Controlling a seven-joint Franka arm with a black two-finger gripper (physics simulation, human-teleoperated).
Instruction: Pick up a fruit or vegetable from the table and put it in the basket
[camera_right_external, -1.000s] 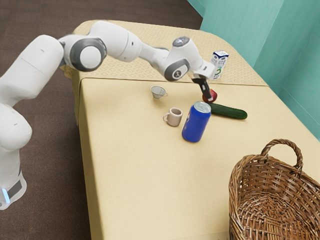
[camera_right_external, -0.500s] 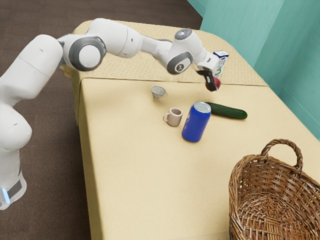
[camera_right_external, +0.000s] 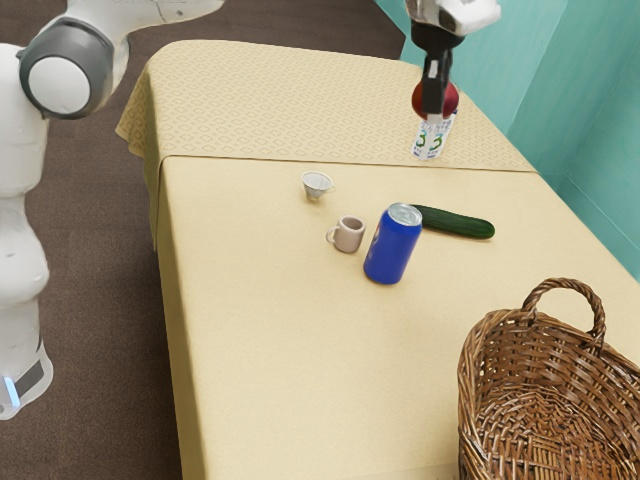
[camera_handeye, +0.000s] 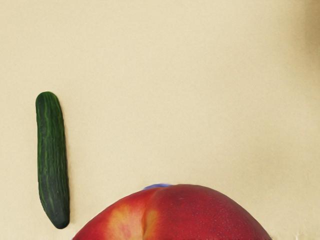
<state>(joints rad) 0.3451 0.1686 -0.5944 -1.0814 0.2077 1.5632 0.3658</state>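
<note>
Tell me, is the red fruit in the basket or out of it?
Out: the gripper holds the red fruit up in the air, away from the basket.

A wide passage lies between the blue can (camera_right_external: 391, 248) and the basket (camera_right_external: 477, 352), whose raised handle (camera_right_external: 563, 285) obstructs one side.

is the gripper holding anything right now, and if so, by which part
The gripper holds a red fruit up in the air, pinched at its sides, with one finger across its middle in the exterior view.

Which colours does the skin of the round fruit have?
Red with a yellow-orange patch; the wrist view shows it best.
</note>
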